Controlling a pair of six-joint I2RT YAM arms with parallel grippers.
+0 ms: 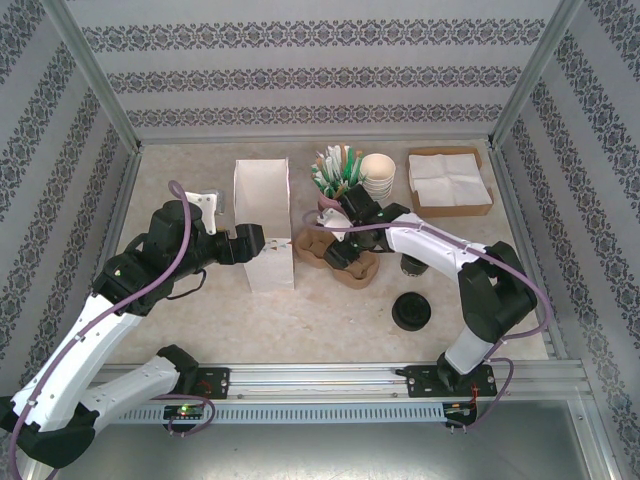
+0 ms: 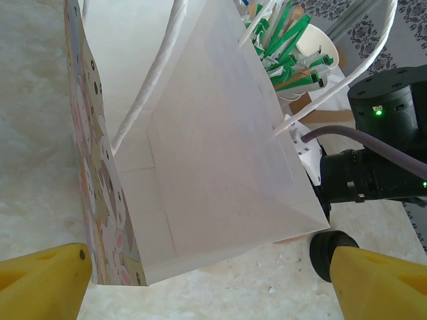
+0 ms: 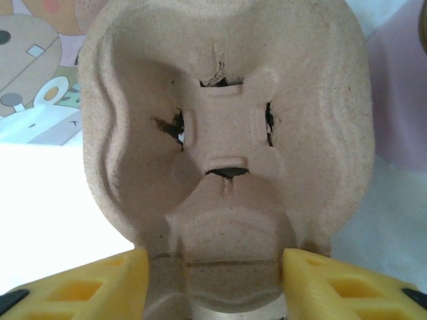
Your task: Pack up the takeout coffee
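Here, seen from above, the pulp cup carrier [image 1: 360, 272] lies flat on the pale speckled desk [image 1: 330, 325], just right of the upright white paper bag [image 1: 265, 215]. The right hand [image 1: 340, 255] sits over the carrier's middle, and the left hand [image 1: 252, 243] is at the bag's near left side. Patterned walls [image 1: 300, 80] enclose the desk on three sides. At the back stand a holder of green-and-white stirrers [image 1: 335, 172], a stack of paper cups [image 1: 378, 175] and a brown tray [image 1: 452, 210] of napkins [image 1: 445, 172]; a black lid [image 1: 411, 311] lies alone near the front. In the left wrist view, the bag [image 2: 220, 167] opens toward the camera, its inside bare. The left hand [image 2: 207, 287] is spread wide, one yellow finger [image 2: 40, 280] off each near corner; whether they touch the bag cannot be told. The stirrers [image 2: 287, 47] show beyond the bag. In the right wrist view, the carrier [image 3: 220, 133] has empty wells. The right hand [image 3: 215, 280] is part open above it, with its yellow fingers apart.
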